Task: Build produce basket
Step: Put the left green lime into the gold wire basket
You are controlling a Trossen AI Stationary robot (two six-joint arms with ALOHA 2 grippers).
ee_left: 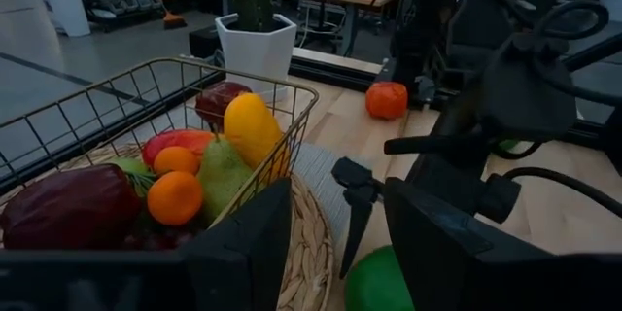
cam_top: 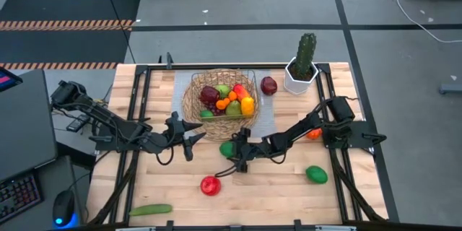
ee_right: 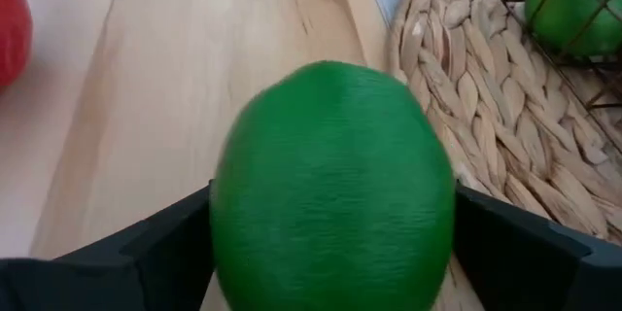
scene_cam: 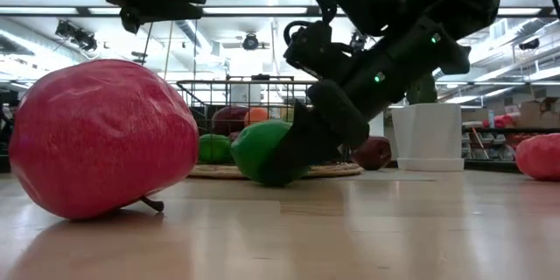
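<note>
Two grippers: both are placed mid-table, just before the basket (cam_top: 220,95).
Right gripper (cam_top: 232,153): fingers are closing on a green fruit (cam_top: 228,148) beside the basket's near rim.
Left gripper (cam_top: 189,138): fingers are parted narrowly, nothing held.
Open room: bare table (cam_top: 274,188) is seen toward the near edge, shared with a red fruit (cam_top: 210,185).

Wooden table (cam_top: 289,195) carries basket (cam_top: 193,101), produce (cam_top: 210,185).

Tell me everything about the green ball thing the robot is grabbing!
The green fruit is round to egg-shaped, plain bright green, with fine lines on its skin like moulded plastic. It sits between the two dark fingers of the right gripper, which are closing on its sides. It is low on the wooden table, just in front of the basket rim. It rests on the wood.
</note>
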